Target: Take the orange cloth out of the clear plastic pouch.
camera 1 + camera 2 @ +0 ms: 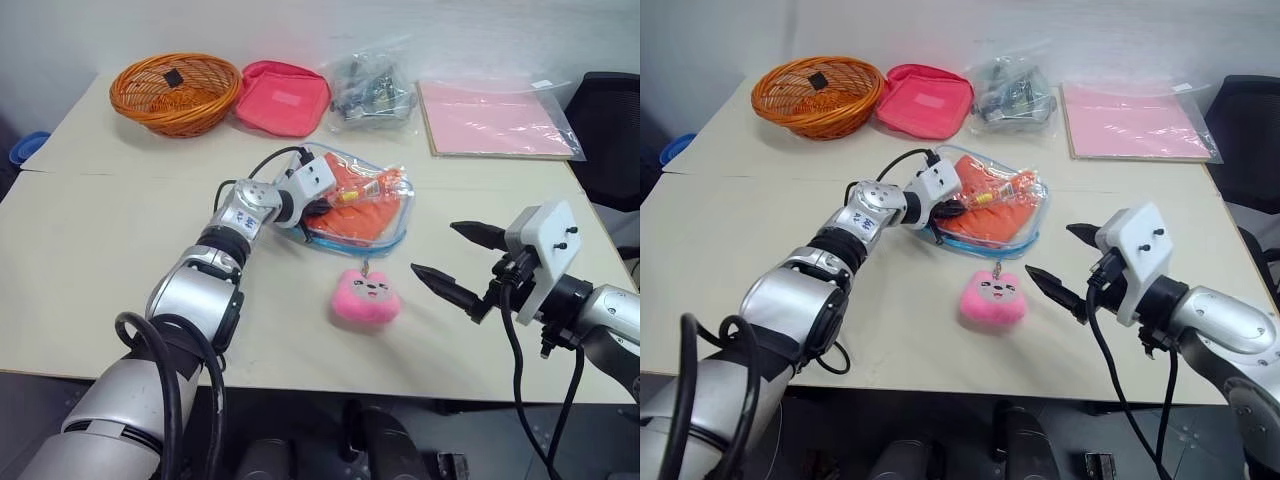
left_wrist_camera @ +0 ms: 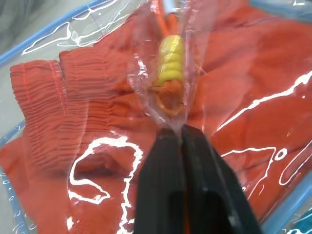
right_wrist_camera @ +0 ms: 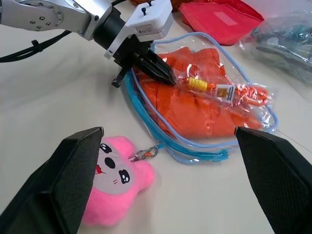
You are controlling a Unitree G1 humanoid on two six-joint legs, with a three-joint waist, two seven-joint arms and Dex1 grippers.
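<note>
Now, as the table (image 1: 90,260) stands:
Left gripper (image 3: 168,78): fingers pressed together, pinching the wrinkled clear wrapper at the small packet's end; in the left wrist view the black fingers (image 2: 165,180) meet on a ridge of plastic just below a small yellow coil (image 2: 170,61).
Right gripper (image 1: 450,262): fingers spread wide, holding nothing, hovering above the table near the pouch on the robot's right.
Clear plastic pouch (image 3: 263,109): lying flat mid-table, light-blue trim around its edge, mouth toward the left gripper.
Orange cloth (image 3: 195,109): inside the pouch, folded and seamed, covered by the clear film.
Small packet (image 3: 226,91): a clear strip with the yellow coil and an orange label, lying on top of the pouch, above the cloth.
Pink plush charm (image 1: 367,295): on the table just on the near side of the pouch, face up, joined to it by a short clasp.
Far edge: wicker basket (image 1: 175,92), pink fabric pouch (image 1: 282,97), wrinkled clear bag of dark items (image 1: 370,90), flat sleeve of pink paper (image 1: 495,118), well apart from the pouch.
</note>
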